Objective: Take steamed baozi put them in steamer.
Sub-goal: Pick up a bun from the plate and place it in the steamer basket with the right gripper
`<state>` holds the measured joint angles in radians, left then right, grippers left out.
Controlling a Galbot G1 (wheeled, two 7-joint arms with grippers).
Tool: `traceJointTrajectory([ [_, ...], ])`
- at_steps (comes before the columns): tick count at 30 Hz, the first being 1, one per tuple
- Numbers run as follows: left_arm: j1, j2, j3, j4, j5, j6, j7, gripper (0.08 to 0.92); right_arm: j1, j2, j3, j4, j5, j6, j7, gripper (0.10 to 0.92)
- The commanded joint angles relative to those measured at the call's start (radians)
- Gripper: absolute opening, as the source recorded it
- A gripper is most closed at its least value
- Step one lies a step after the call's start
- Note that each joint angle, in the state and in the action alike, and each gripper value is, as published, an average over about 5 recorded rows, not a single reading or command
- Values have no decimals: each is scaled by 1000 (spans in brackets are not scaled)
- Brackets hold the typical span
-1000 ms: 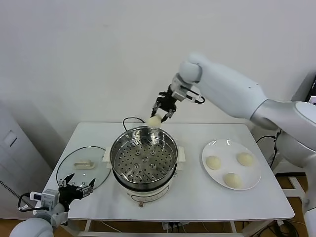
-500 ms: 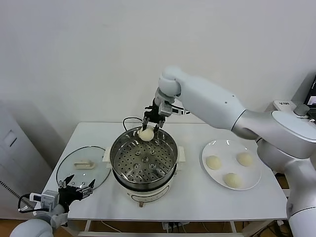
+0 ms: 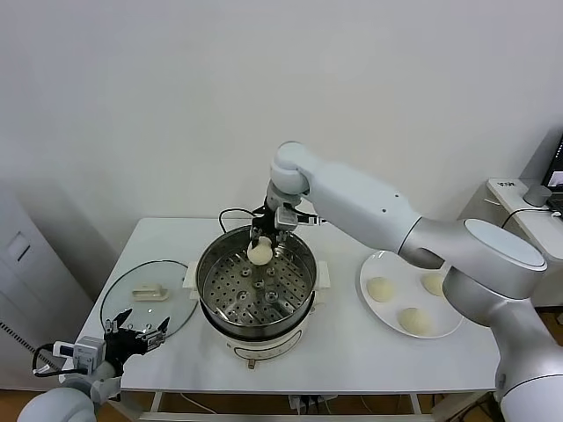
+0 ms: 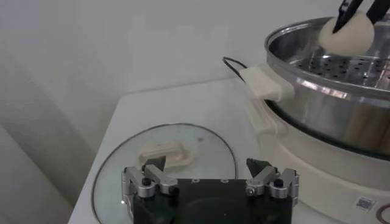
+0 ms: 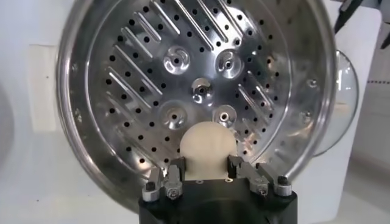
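While our right gripper (image 3: 262, 243) is clamping one baozi (image 3: 259, 253) between its fingers, we are holding it over the rear part of the steamer (image 3: 255, 286), just above the perforated tray (image 5: 201, 91). To do this step well, we judge that we should be easing the bun straight down until it is resting on the tray before we are letting go, and setting it toward the rear so room is left for the others; a drop from height could make it roll. Three more baozi (image 3: 381, 289) are waiting on the white plate (image 3: 394, 327) to the right of the steamer. Our left gripper (image 3: 136, 335) is idling, fingers spread and empty, at the table's near left corner beside the glass lid (image 3: 123, 303). Compared with a second ago, when we were carrying the bun high behind the steamer's rim, we are now holding it lower and within the rim, with the arm stretched further across.
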<state>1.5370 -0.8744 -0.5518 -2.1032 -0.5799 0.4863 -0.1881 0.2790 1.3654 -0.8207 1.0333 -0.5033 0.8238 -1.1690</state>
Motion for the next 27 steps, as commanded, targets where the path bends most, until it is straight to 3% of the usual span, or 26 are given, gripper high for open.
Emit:
traceJointTrajectory([
  [1,-3,-1,2,3,-1,-1,1,823,-49,16,26,-10,-94,49,20,441],
  [7,-6,0,2,3,-1,-1,1,823,-63,19,30,-13,-111,49,29,455],
  [13,-6,-1,2,3,-1,-1,1,823,-47,11,26,-12,-66,49,52,596],
  [20,-7,1,1,-1,-1,1,-1,823,88,-41,-34,-18,213,49,6,788],
  [24,-7,4,0,-1,-1,1,-1,823,214,-118,-148,-15,476,3,-40,820],
  [27,-7,5,0,-1,-1,0,-1,823,301,-193,-256,1,637,-124,-75,822],
])
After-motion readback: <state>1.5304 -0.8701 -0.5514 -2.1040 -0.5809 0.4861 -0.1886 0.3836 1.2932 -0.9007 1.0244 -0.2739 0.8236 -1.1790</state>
